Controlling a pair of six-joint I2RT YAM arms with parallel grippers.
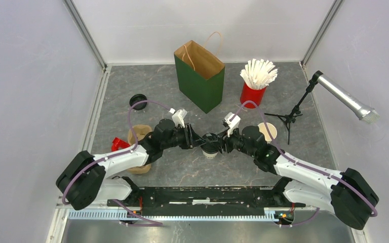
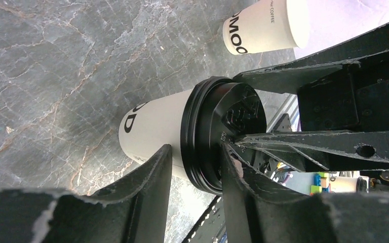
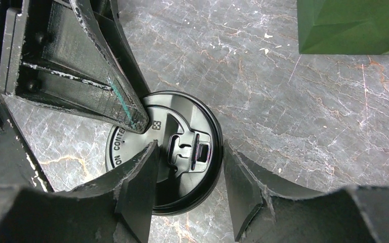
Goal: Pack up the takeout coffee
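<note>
Coffee cup (image 1: pixel 210 153) is standing upright in the middle of the table (image 1: pixel 182 174), in front of the bag (image 1: pixel 202 83), with both arms meeting at it. Its lid (image 3: pixel 182 121) is sitting on the mouth, though I am not managing to tell whether it is snapped down all round.

The left tool (image 2: pixel 196 152) is sitting at the cup's side with its fingers apart, one lying by the paper wall just under the rim and the other over the lid's top. Whether they are pinching, I cannot tell. The right tool (image 3: pixel 190 149) is hanging above, fingers likewise apart, one over the lid and one just outside its edge. Again I cannot tell if it is gripping.

What is worrying me is the crowding. Two tools are sharing one small lid, so any closing or shifting may be knocking fingers together and shoving the cup. It is looking light, so a sideways push could be tipping or skidding it. A hard squeeze under the rim could be denting the wall and popping the lid. Uneven pressing could be leaving the lid crooked and leaking later in the bag.

The second cup (image 1: pixel 267 130) is standing open on the right, and the spare lid (image 1: pixel 138 101) is lying well apart on the left.
</note>
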